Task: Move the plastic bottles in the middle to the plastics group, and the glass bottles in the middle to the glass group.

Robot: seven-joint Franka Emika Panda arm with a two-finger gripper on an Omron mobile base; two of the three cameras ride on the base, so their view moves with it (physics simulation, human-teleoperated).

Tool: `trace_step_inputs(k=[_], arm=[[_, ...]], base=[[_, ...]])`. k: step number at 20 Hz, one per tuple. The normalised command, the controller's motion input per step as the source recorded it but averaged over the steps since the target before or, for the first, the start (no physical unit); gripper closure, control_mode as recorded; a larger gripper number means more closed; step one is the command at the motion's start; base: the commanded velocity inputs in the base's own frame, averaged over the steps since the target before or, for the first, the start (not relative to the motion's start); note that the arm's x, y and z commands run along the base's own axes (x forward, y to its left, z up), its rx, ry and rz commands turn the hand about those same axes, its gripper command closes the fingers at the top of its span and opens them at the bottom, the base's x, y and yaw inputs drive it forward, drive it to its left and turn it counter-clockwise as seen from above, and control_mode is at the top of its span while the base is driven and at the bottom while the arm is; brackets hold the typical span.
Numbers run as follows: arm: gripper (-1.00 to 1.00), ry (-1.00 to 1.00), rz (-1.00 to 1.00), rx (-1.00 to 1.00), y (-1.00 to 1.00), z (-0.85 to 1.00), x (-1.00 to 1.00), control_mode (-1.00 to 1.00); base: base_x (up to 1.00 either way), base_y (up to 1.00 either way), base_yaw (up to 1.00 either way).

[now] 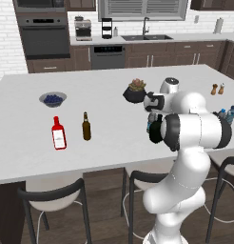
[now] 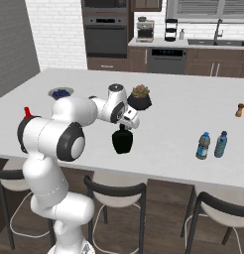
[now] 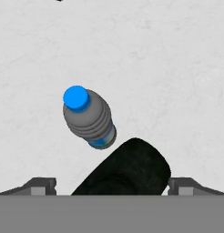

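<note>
Gripper (image 3: 112, 184) spread wide, holding nothing, poised directly over black glass bottle (image 2: 122, 141) mid-counter (image 2: 168, 124); 1 plastic bottle (image 3: 89, 118) just beside; better descend straight, straddle neck, avoid nudging neighbour.

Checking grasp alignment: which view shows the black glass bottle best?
Right base view: the black glass bottle stands in full outline on the counter, just under the open claw. The hand view shows its top, cut off at the bottom edge. In the left base view I can't pick it out behind the arm.
</note>
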Motion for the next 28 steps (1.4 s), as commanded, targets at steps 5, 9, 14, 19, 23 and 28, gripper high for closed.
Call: trace_step_inputs(k=[5, 9, 14, 19, 23, 28], arm=[[1.0, 0.0, 0.0, 0.0, 0.0, 0.0, 0.0, -1.0], [1.0, 0.0, 0.0, 0.0, 0.0, 0.0, 0.0, -1.0], [1.0, 0.0, 0.0, 0.0, 0.0, 0.0, 0.0, -1.0], [1.0, 0.0, 0.0, 0.02, 0.0, 0.14, -0.12, -1.0], [1.0, 0.0, 0.0, 0.02, 0.1, 0.48, -0.36, -1.0], [1.0, 0.0, 0.0, 0.0, 0.24, 0.39, -0.3, -1.0]], base=[[0.0, 0.0, 0.0], [0.0, 0.0, 0.0], [0.0, 0.0, 0.0], [0.0, 0.0, 0.0], [0.0, 0.0, 0.0], [0.0, 0.0, 0.0]])
